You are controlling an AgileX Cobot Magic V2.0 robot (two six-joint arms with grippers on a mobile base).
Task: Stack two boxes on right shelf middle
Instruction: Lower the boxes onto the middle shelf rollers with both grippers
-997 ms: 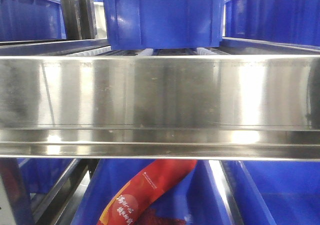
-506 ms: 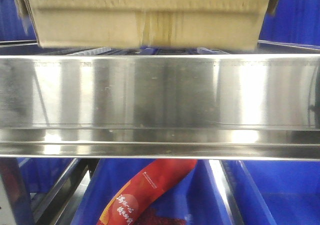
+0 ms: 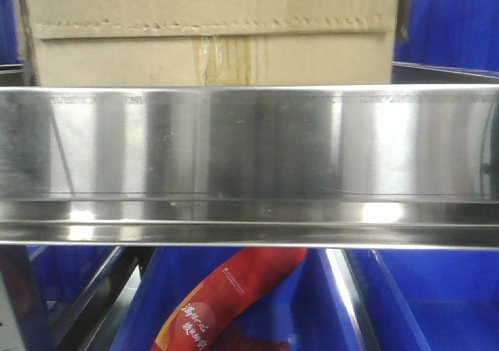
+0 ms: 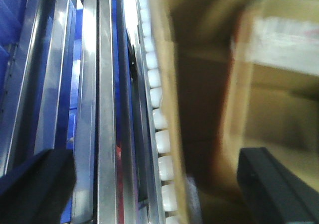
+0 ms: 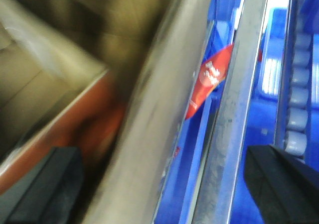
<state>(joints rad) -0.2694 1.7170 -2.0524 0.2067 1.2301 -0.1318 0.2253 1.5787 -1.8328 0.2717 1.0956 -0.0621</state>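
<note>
Box: brown corrugated carton [image 3: 210, 31] filling the top of the front view; serrated flap edge running across the face; clear tape strip down the middle; lower edge hidden behind the shelf lip, so contact with the shelf surface not readable
Box, left wrist view: blurred brown cardboard [image 4: 209, 99] on the right side of the picture, lying along a row of white rollers [image 4: 158, 119]; pale label patch at the upper right; second carton not distinguishable
Box, right wrist view: blurred cardboard mass [image 5: 65, 45] at upper left, with a reddish-brown edge beneath it
Shelf: shiny stainless lip [image 3: 249, 164] spanning the whole front view, mirror-like, with bright vertical glare bands; steel rails [image 4: 104, 109] running lengthwise in the left wrist view; tilted steel rail [image 5: 234, 109] in the right wrist view
Left claw: two dark fingers [image 4: 271, 184] at the bottom corners, wide apart; claw [image 4: 154, 184] spread open, with rail, rollers and carton edge in the gap; contact with the carton not readable through the blur
Right claw: dark fingers [image 5: 281, 179] at the bottom corners, set far apart; claw [image 5: 159, 184] released, clamped on nothing visible
Below the shelf: blue bins [image 3: 437, 296]; red packet with white lettering [image 3: 226, 296] lying in the middle one; same red packet [image 5: 212, 79] between rails in the right wrist view
</note>
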